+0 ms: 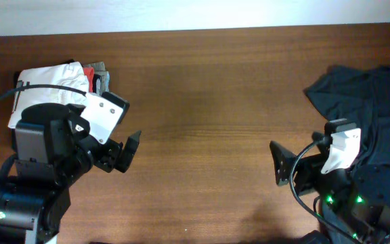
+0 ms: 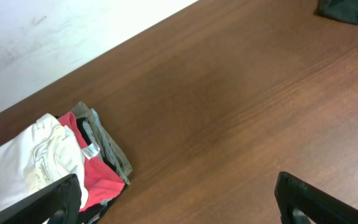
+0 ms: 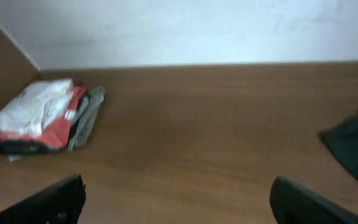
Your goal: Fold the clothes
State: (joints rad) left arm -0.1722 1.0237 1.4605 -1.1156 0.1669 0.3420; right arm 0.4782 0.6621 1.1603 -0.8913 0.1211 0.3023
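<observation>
The plain white cotton T-shirt point(image 1: 49, 78) lies folded at the far left corner of the brown wooden counter point(image 1: 202, 88), on top of a small stack with a folded red shirt point(image 1: 89, 73) and a grey garment point(image 1: 100, 68) beneath it. The left gripper point(image 1: 122, 154) hovers just beside that stack, jaws spread wide and holding nothing. The right gripper point(image 1: 281, 166) hangs near the right edge, equally wide open and empty, beside a crumpled heap of dark grey garments point(image 1: 364, 88). The white shirt's fold looks finished. The next move probably calls for pulling a dark piece onto the bare middle and spreading it flat.
</observation>
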